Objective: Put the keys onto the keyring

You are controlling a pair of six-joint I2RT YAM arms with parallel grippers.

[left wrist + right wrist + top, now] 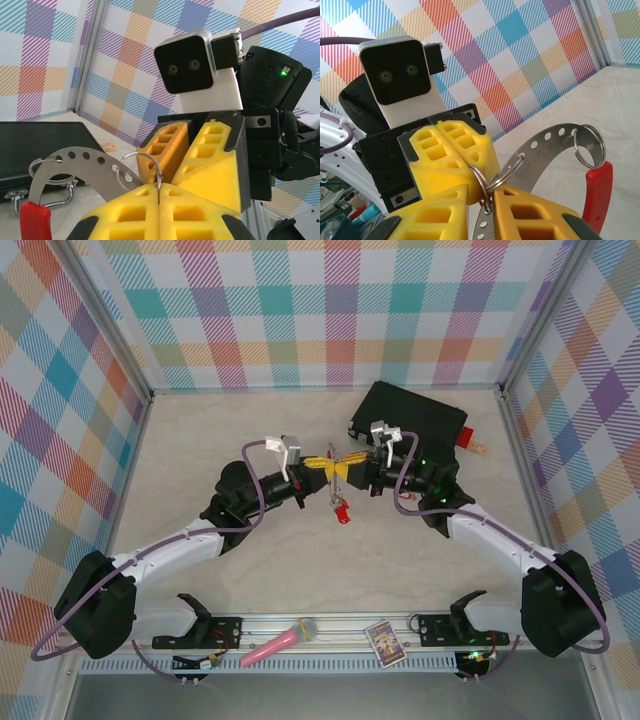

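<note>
L hand (159,196): fingers together, clamped on a small ring (140,152); the thin wire is pinched edge-on in the seam betw. the fingers.
R hand (487,199): tip to tip w/ L hand. Fingers nearly together, narrow slot w/ wire and part of the keyring (545,145) in it. Firm pinch or not: can't tell.
Why held so: prob. L hand fixes the small ring so it can't spin, while R hand works the metal next to it. Both hands are up off the worktop (300,570), so the rest can hang free. My read only.
Small ring: passes thru a hole partway along the keyring and crosses a 2nd ring (520,156) right at the fingertips.
Keyring, what & where: curved grey band w/ a row of holes, in the air betw. the hands, clear of the worktop.
Keyring axis: arcs away from the pinch, up & left in L wrist view, up & right in R wrist view. The far end curls over and points down.
Key (597,195): one red tag, hanging off the band's far end. In top view it's just below the hands, toward the near edge (342,512).
Key axis: long axis approx. vertical, metal end up, free end down, nothing touching it.
Other keys: can't make out.
Behind: black case (410,418) on the worktop past R hand, well apart from the keyring.
</note>
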